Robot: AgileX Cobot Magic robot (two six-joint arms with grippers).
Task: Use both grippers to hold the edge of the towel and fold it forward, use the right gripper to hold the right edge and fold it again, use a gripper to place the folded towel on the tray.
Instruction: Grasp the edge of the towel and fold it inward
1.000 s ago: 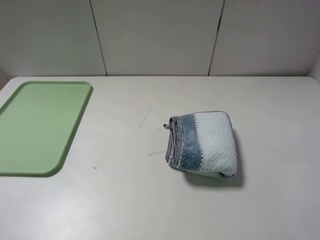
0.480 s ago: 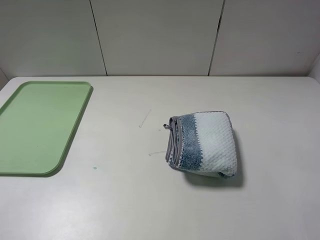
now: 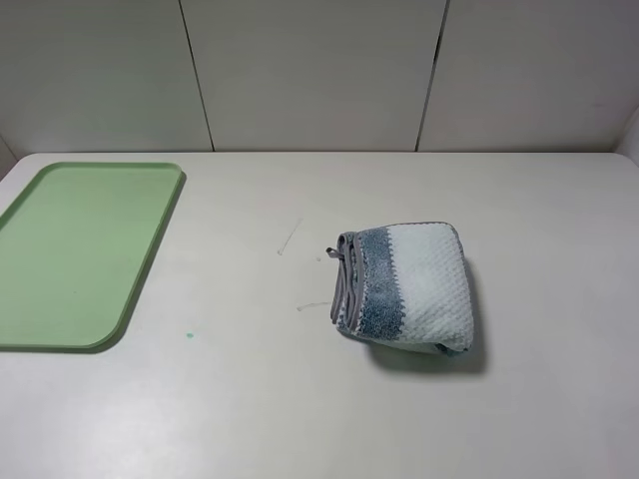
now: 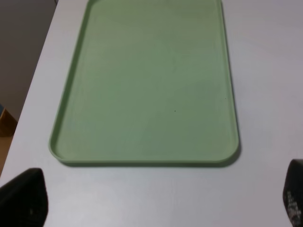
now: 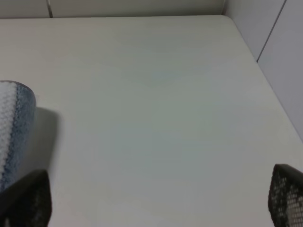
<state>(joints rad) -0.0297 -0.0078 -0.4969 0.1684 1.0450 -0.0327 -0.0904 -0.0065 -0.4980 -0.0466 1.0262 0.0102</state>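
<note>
Lying as a compact bundle a little right of centre in the high view, the towel (image 3: 407,287) rests on the table (image 3: 250,399). Its grey binding (image 3: 344,279) is stacked in several layers along the bundle's left side, with the pale stripe turned up. Judging from that stacking, both folds look done and only the move to the tray (image 3: 80,249) is left. The tray sits at the left edge of that frame, well apart from the towel, with nothing on it, presumably waiting for the cloth.

Neither arm shows in the high view. The left gripper (image 4: 159,196) appears only as two dark jaw tips standing wide apart, released and holding nothing, with the tray in front of it. The right gripper (image 5: 156,196) is likewise spread wide and empty, and the rounded end of the towel shows near one jaw tip, apparently not touching it. That suggests both are drawn back, with the right one better placed for the pick-up.

Count: one towel, one tray, two grippers, two jaw tips seen on each, three wall panels (image 3: 310,70) behind the table
</note>
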